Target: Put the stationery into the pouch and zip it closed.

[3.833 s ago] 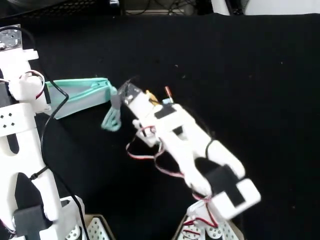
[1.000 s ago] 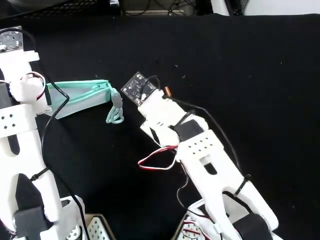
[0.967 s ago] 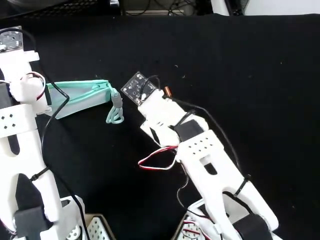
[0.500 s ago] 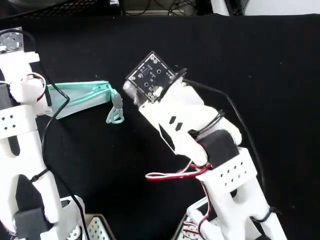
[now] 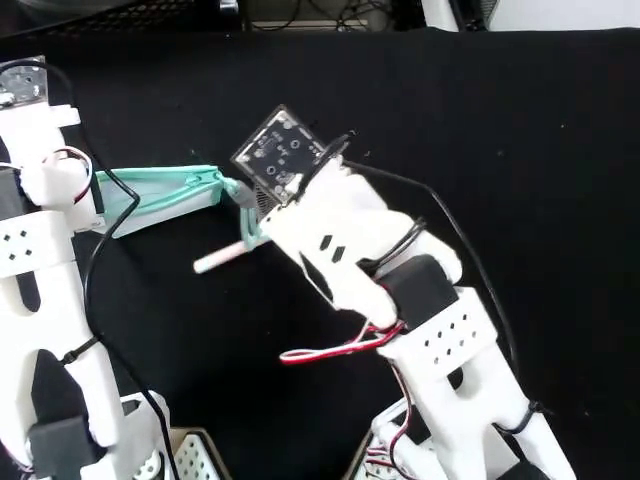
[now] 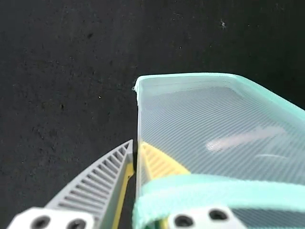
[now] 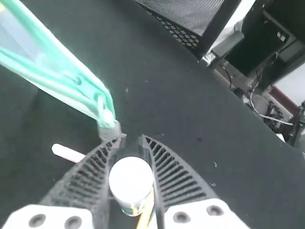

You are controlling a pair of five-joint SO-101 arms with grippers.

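Note:
The teal translucent pouch (image 5: 160, 193) lies at the left of the black table, zipper pull (image 5: 236, 190) at its right end. My left gripper (image 6: 137, 145) is shut on the pouch's (image 6: 205, 129) other end, one yellow pad showing through the plastic. My right gripper (image 5: 250, 232) stands just at the zipper pull (image 7: 108, 125), shut on a white round-ended cylinder (image 7: 131, 183). A thin white stick (image 5: 218, 258) pokes out past the fingers toward the front left, also visible in the right wrist view (image 7: 66, 152). Whether it is the same object, I cannot tell.
The black cloth (image 5: 500, 150) stretches bare to the right and far side. The left arm's white links (image 5: 40, 260) run down the left edge. Red and white cables (image 5: 330, 350) hang from the right arm. A chair mesh and cables (image 7: 190, 24) lie beyond the table.
The right arm rose, swung up over the pouch's zipper end, then stayed up there. A white stick now shows under its fingers. The pouch and left arm stayed put.

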